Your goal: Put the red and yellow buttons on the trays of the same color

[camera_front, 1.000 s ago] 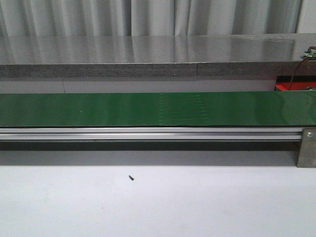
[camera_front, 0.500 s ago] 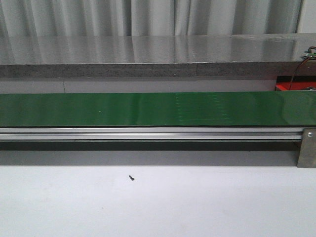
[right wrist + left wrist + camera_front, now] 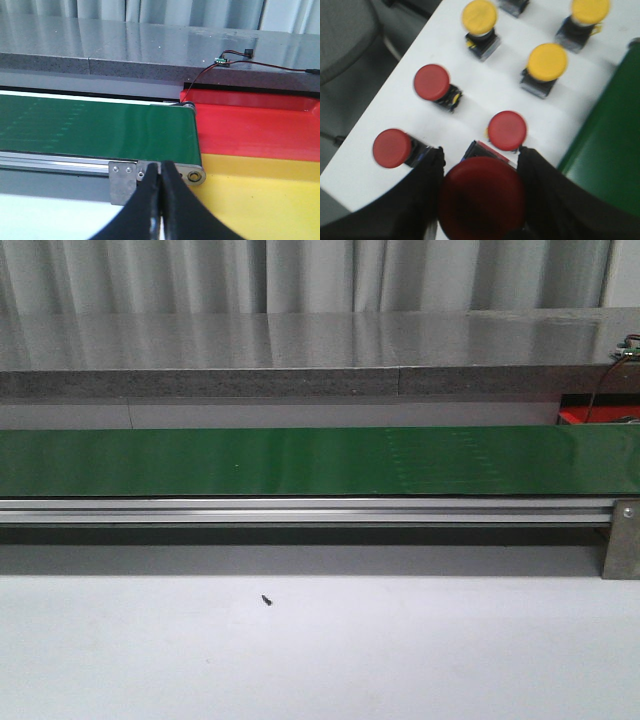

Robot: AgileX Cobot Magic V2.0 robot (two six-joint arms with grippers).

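- My left gripper (image 3: 481, 200) has a red button (image 3: 481, 197) between its fingers (image 3: 417, 200); the red cap fills the gap and the jaws sit snug against both its sides, so I judge it gripped, though the contact itself is blurred.
- Landmark: the green belt (image 3: 300, 461). The held button hangs over the white table (image 3: 470, 95) just beside the belt's edge.
- Farther out on the table from the belt are the spare buttons: three more red ones, the nearest (image 3: 507, 130) just beyond my fingertips, another (image 3: 432, 82) and a third (image 3: 392, 148) farther from the belt, and three yellow ones (image 3: 547, 62) past them.
- My right gripper (image 3: 161, 200) is closed with nothing in it, its fingers pressed together, and it waits near the belt's end roller.
- Right at that end of the belt is the red tray (image 3: 255, 130), with the yellow tray (image 3: 260, 195) beside it, nearer my right wrist. I see no buttons on either.
- In the front view the belt is bare, with only a small dark speck (image 3: 266, 600) on the table in front of it.
- Step in hand, as I judge it: first red button is picked, not yet set down, so the task is barely begun.
- Next move: carry the button sideways over the belt and lower it upright, base down, before letting go. My right hand must open before the button reaches the belt's end, then put it in the red tray.
- Risk: tipping the top-heavy button on release.
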